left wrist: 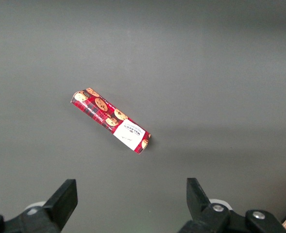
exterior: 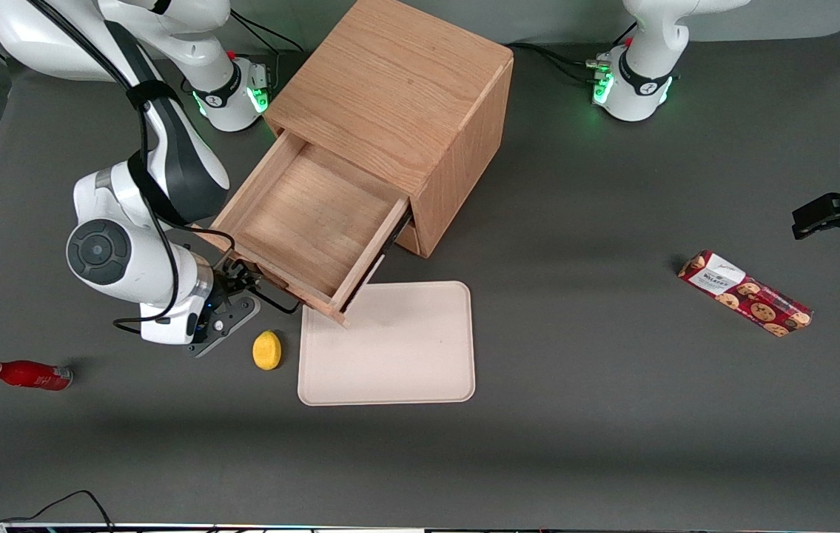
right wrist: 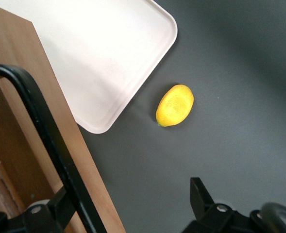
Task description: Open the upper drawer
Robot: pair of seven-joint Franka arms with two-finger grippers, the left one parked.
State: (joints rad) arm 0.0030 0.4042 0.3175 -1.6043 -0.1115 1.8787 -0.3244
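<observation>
Standing pulled well out of the oak cabinet [exterior: 420,96], the upper drawer [exterior: 312,222] overhangs the cream tray [exterior: 390,348] | gripper [exterior: 238,285] is seen spread open astride the black handle [right wrist: 50,145], unclamped | lemon [exterior: 266,349] lies just beside the tray | lower drawer is hidden | red bottle [exterior: 24,374] and cookie pack [exterior: 745,293] lie well apart.

Evenly lit from overhead, sharp throughout. Soft shadows beside the cabinet [exterior: 397,111]; glare washing out the tray [right wrist: 101,53] near the gripper [right wrist: 128,213]. Black handle [right wrist: 45,141] slightly blurred up close.
</observation>
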